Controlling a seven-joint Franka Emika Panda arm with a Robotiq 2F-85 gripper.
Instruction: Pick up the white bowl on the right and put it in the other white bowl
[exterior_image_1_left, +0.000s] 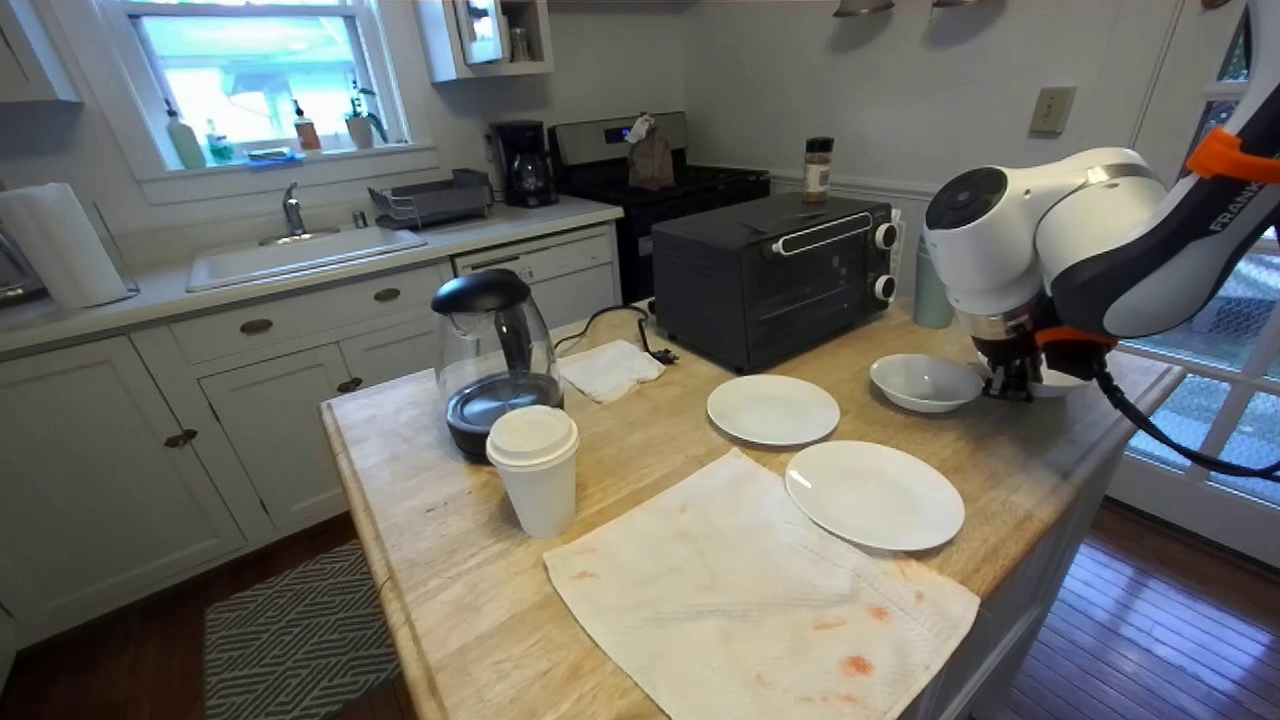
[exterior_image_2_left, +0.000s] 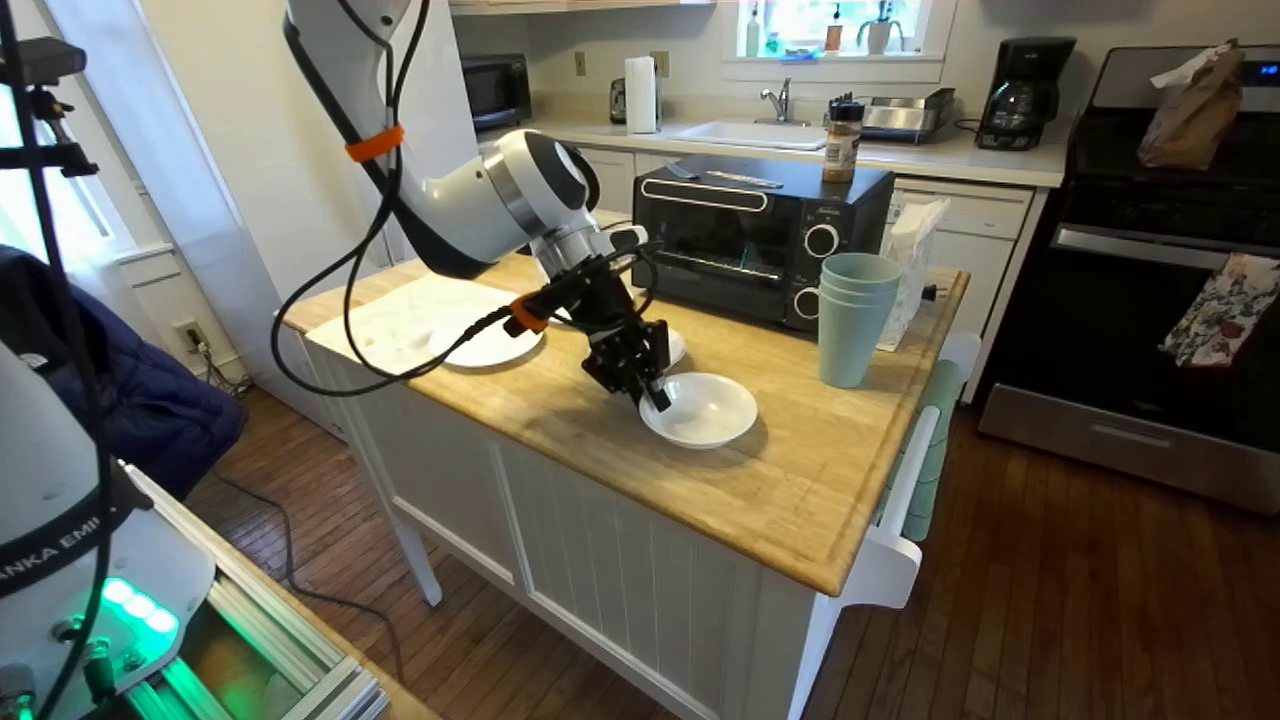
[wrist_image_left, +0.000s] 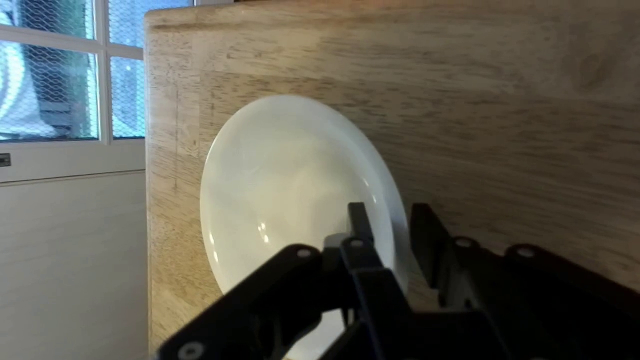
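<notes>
I have the gripper (wrist_image_left: 391, 220) at the rim of the right-hand bowl (wrist_image_left: 280, 175), one of its fingers (wrist_image_left: 359, 220) inside and its partner outside, the rim showing in the gap between. They stand modestly apart, wider than the rim is thick; whether either one touches the bowl, I can't tell from here. That bowl sits right way up on the counter (exterior_image_2_left: 810, 530), close to the long edge on the robot arm (exterior_image_2_left: 470, 210) side and toward the corner where that edge meets the end with the towel rail (exterior_image_2_left: 911, 462). The other white bowl (exterior_image_1_left: 925, 382) is upright near it, farther in from the long edge; the gripper hides from me whether the two touch. Along the same edge, toward the opposite end, I see the larger plate (exterior_image_1_left: 875, 495), lying partly over a stained white sheet (exterior_image_1_left: 740, 600) that spreads toward that end. The smaller plate (exterior_image_1_left: 773, 410) is just beside the larger one, farther from the edge. Near the opposite long edge stands the toaster oven (exterior_image_1_left: 700, 280), with a seasoning jar (exterior_image_2_left: 841, 145) on top. A stack of green cups (exterior_image_2_left: 848, 330) stands near the rail end's edge. At the far end from the rail, I have the kettle (exterior_image_1_left: 500, 370) near the corner with the opposite long edge, and the lidded white cup (exterior_image_1_left: 535, 475) just beside it, near that same end edge.
</notes>
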